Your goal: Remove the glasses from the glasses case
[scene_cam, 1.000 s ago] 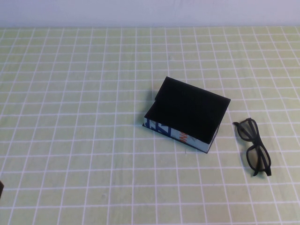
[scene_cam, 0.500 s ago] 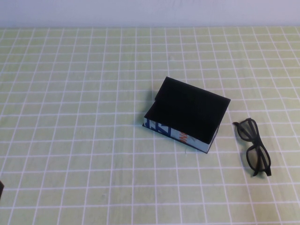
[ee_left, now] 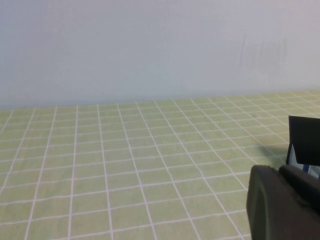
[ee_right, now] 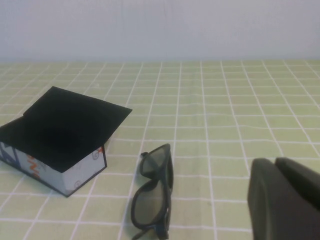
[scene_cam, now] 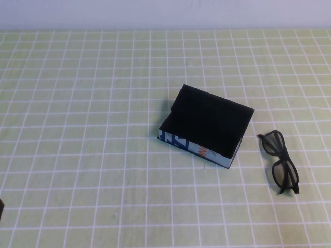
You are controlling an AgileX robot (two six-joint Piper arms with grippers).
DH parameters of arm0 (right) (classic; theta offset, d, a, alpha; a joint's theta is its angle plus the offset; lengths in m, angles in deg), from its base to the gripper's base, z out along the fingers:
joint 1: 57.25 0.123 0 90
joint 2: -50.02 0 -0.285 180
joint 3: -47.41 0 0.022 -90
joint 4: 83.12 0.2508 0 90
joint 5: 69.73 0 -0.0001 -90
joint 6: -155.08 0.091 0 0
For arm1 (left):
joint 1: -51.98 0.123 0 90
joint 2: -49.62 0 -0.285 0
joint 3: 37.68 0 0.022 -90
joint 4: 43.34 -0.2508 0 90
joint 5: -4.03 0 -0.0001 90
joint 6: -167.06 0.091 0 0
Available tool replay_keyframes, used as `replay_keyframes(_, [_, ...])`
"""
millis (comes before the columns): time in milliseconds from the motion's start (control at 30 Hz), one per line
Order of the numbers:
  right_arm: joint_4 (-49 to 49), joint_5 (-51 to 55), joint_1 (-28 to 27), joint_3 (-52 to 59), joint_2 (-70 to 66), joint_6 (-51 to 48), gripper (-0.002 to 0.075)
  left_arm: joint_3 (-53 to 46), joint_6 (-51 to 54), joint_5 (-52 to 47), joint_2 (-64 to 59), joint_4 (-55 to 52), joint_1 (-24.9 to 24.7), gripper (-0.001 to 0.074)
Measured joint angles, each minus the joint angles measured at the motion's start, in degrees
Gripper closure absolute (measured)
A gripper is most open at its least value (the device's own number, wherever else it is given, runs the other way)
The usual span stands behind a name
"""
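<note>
Green checked bench (scene_cam: pixel 77 155) | glasses case (scene_cam: pixel 207 124) mid-bench, lid shut | glasses (scene_cam: pixel 281 161) out, just right of it | left gripper (ee_left: pixel 285 202), right gripper (ee_right: pixel 285 200) low at near edge, fingers shut.

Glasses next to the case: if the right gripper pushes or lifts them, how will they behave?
The glasses have a thin plastic frame, so they are probably light and would slide on the cloth. Arms look folded, so likely compact. Both the left gripper and the right gripper sit clear of them.

Open cloth (scene_cam: pixel 77 155) around glasses (scene_cam: pixel 280 161)
</note>
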Motion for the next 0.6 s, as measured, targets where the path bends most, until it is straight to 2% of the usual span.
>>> replay_keyframes(167, [-0.2,1.2,0.0,0.0,0.0,0.2,0.0743,0.0,0.0,0.0,0.0,0.0,0.0,0.0739])
replay_keyframes(367, [-9.4,8.1,0.0,0.0,0.0,12.0,0.0743,0.0,0.0,0.0,0.0,0.0,0.0,0.0739])
replay_keyframes(600, [-10.6,8.9,0.0,0.0,0.0,14.3,0.0743,0.0,0.0,0.0,0.0,0.0,0.0,0.0739])
